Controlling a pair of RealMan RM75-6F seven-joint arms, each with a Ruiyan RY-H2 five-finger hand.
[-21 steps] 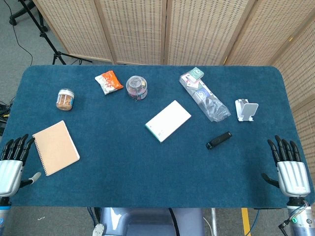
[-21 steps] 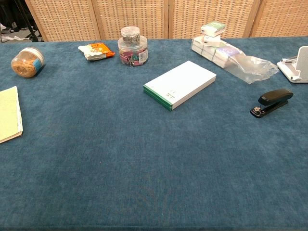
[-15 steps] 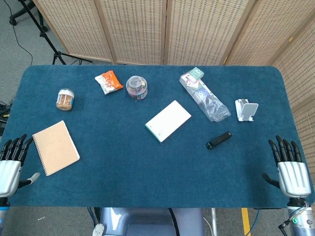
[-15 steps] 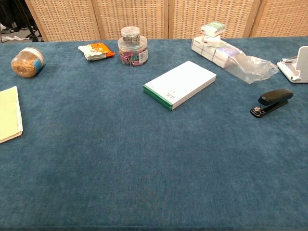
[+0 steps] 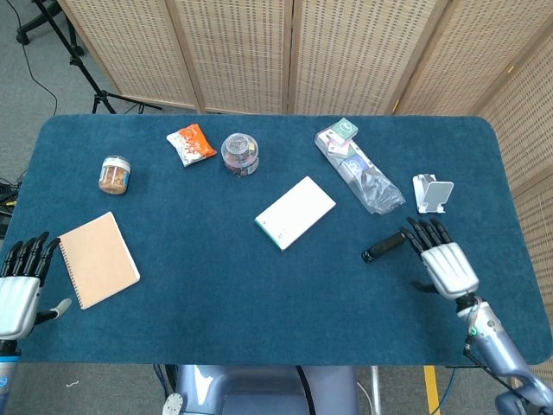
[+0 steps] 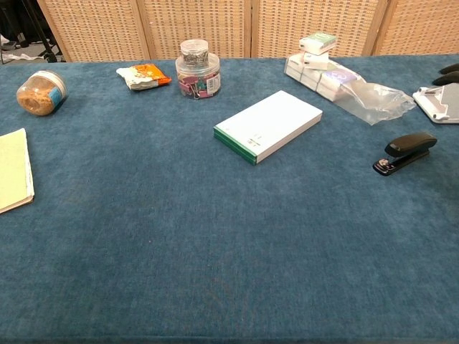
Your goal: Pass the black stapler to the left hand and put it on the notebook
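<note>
The black stapler (image 5: 384,246) (image 6: 405,152) lies on the blue table right of centre. My right hand (image 5: 442,259) hovers just right of it with fingers spread and nothing held; its fingertips reach the stapler's far end, and only those dark tips (image 6: 450,74) show at the chest view's right edge. The tan spiral notebook (image 5: 97,258) (image 6: 13,172) lies flat near the table's left edge. My left hand (image 5: 19,290) stays at the front left corner beside the notebook, fingers extended and holding nothing.
A white notepad (image 5: 295,212) lies mid-table. At the back stand a snack jar (image 5: 114,175), an orange packet (image 5: 190,144), a jar of clips (image 5: 240,154) and a plastic bag of boxes (image 5: 359,166). A white stand (image 5: 431,192) sits just behind the right hand.
My right hand has moved from the table's front right corner leftward and forward to the stapler's right side. The left hand and all objects have stayed put.
</note>
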